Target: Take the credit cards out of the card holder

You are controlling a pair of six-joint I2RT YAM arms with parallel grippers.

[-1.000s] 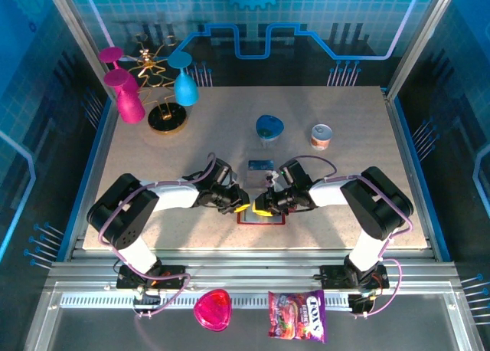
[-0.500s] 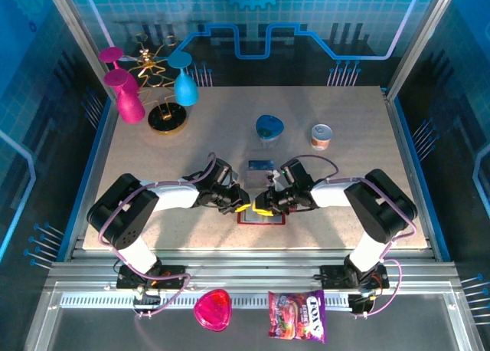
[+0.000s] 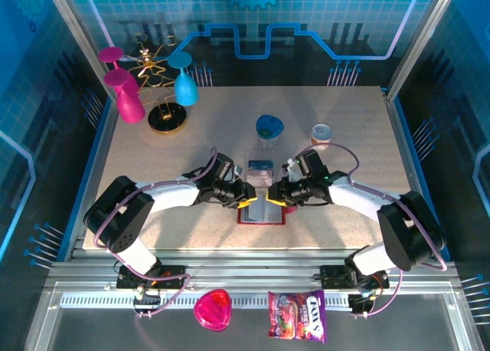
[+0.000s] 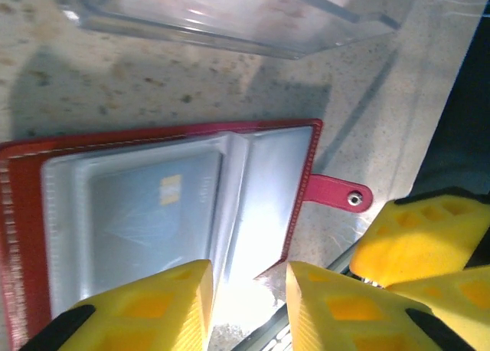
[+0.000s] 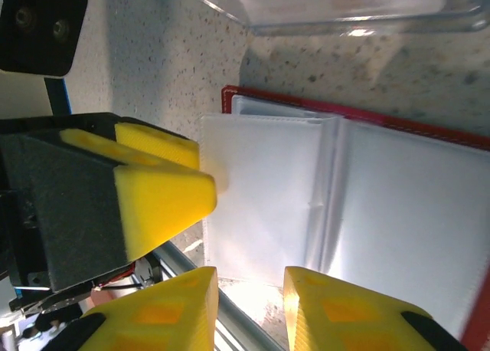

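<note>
The dark red card holder (image 3: 263, 212) lies open flat near the table's front edge, pale inner pockets up. In the left wrist view the card holder (image 4: 31, 175) shows a grey-blue credit card (image 4: 142, 213) inside a clear pocket, and its strap tab (image 4: 337, 194) points right. My left gripper (image 3: 247, 202) hovers over the holder's left edge; the left gripper (image 4: 249, 305) is open with nothing between its fingers. My right gripper (image 3: 277, 198) faces it from the right; the right gripper (image 5: 249, 309) is open over the white pocket page (image 5: 264, 190). Another blue credit card (image 3: 261, 165) lies in the clear tray.
The clear plastic tray (image 3: 260, 172) sits just behind the holder. Farther back stand a blue dish (image 3: 269, 126) and a small can (image 3: 321, 136). A gold rack with pink and blue glasses (image 3: 145, 90) is at the back left. A pink heart dish (image 3: 213, 309) and a candy bag (image 3: 297, 316) lie below the table.
My left gripper's jaws have spread apart. The right arm has swung its elbow out to the right and shifted back slightly. The holder's pale pockets now show more between the two grippers.
</note>
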